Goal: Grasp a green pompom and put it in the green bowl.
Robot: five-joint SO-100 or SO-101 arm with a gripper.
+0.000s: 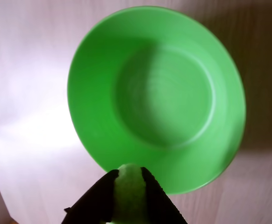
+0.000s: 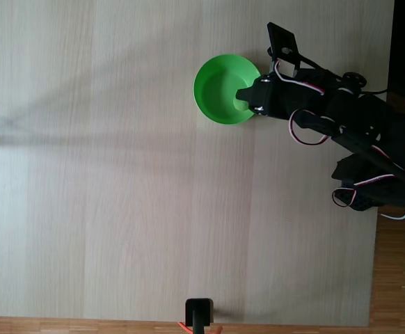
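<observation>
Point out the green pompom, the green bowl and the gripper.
green pompom (image 1: 129, 186): wrist view, fuzzy top between the fingers.
green bowl (image 1: 157, 95): wrist view, inner floor; also (image 2: 216, 90) fixed view, inner wall.
gripper (image 1: 129, 173): wrist view, midway between the fingertips.

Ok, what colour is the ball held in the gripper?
Bright green pompom, clearest in the wrist view, pinched in the gripper.

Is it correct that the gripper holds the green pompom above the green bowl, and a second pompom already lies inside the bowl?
Not fully. The wrist view shows the green bowl with nothing inside it, so no second pompom lies there. The rest is right: the gripper is shut on the green pompom above the bowl's rim.
</observation>
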